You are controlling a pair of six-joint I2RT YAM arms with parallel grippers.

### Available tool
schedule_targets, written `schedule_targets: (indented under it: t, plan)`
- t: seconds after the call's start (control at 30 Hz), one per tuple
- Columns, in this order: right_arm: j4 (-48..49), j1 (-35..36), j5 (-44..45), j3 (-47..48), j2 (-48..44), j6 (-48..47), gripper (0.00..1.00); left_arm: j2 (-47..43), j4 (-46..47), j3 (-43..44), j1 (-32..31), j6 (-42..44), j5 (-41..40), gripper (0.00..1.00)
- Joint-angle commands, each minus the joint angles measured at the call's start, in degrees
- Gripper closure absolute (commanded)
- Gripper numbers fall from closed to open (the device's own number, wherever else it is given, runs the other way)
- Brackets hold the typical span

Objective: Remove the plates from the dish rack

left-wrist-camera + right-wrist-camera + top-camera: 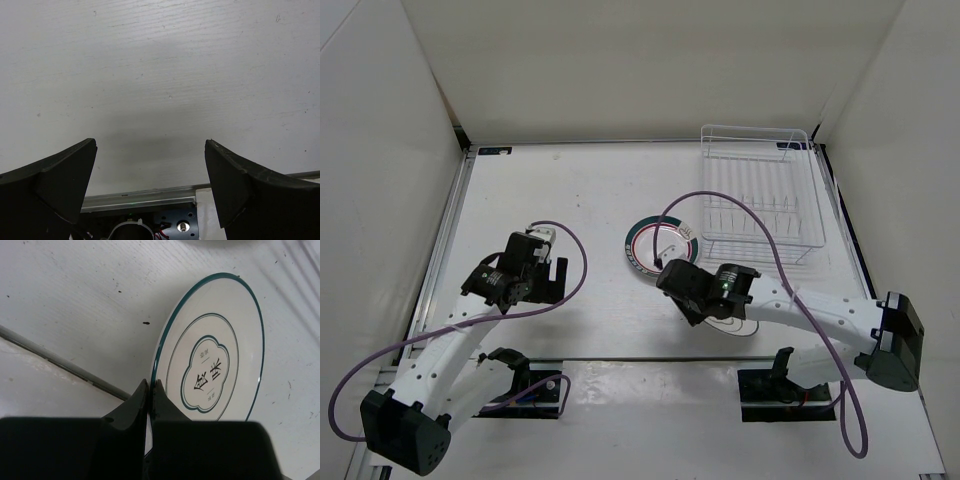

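A white plate with a thin dark rim and a centre motif (pixel 215 360) is pinched at its rim by my right gripper (pixel 151 385), low over the table near the front seam. In the top view this plate (pixel 738 326) is mostly hidden under the right gripper (pixel 698 300). A second plate with a green-and-red rim band (pixel 658 244) lies flat on the table, left of the dish rack (pixel 756 196), which shows no plates. My left gripper (pixel 546 276) is open and empty over bare table, as the left wrist view (pixel 150 145) shows.
White walls enclose the table on three sides. A metal seam (pixel 60 360) runs along the table's front, with the arm bases and cables (pixel 790 385) beyond it. The rack stands in the back right corner.
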Motion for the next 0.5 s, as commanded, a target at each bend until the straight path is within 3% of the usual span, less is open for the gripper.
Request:
schedule_targets:
  t: [0.0, 0.23, 0.47]
  plan:
    - [3.6, 1.4, -0.7, -2.8, -0.3, 4.8, 1.00, -0.8, 0.1, 1.9, -0.2, -0.1, 1.0, 0.00]
    - [9.9, 4.5, 1.7, -9.1, 4.7, 14.7, 1.00, -2.1, 0.3, 1.7, 0.0, -0.1, 1.0, 0.00]
    - [8.2, 7.9, 7.2, -8.8, 11.7, 19.8, 1.00, -2.2, 0.1, 1.6, -0.1, 0.0, 1.0, 0.00]
